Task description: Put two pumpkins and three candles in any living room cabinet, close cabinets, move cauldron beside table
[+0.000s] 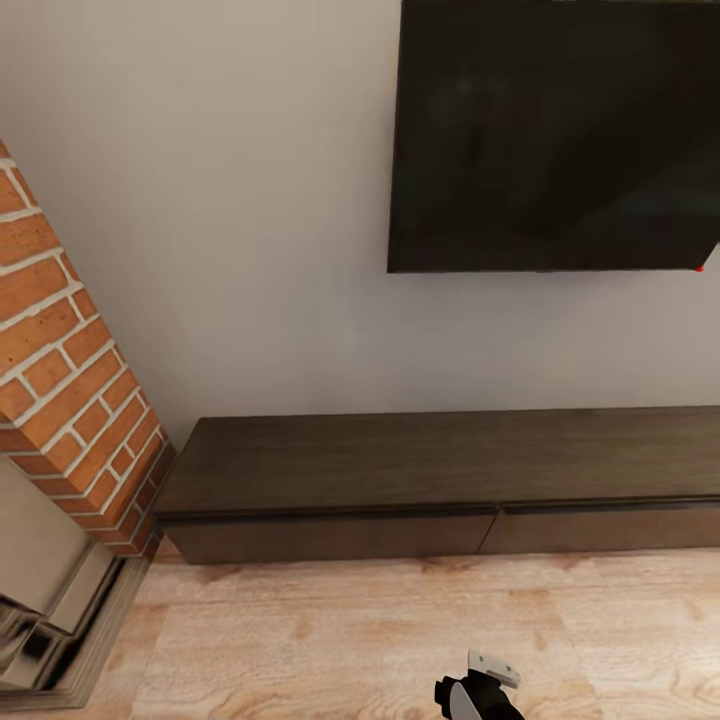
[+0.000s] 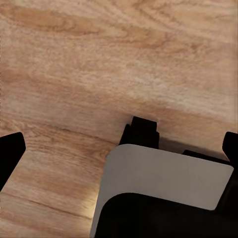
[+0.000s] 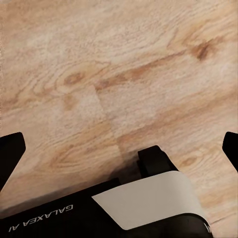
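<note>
You're facing the cabinet [image 1: 440, 480], long and low against the pale wall [image 1: 250, 200], both visible fronts shut flush, with the dark screen [image 1: 555, 135] mounted above it and a brick column [image 1: 70, 370] at your left. Both wrist views look down at wood floor [image 2: 99, 64]: the left gripper [image 2: 121, 148] and right gripper [image 3: 119, 148] each show black fingertips spread wide at the frame edges, nothing between them.
</note>
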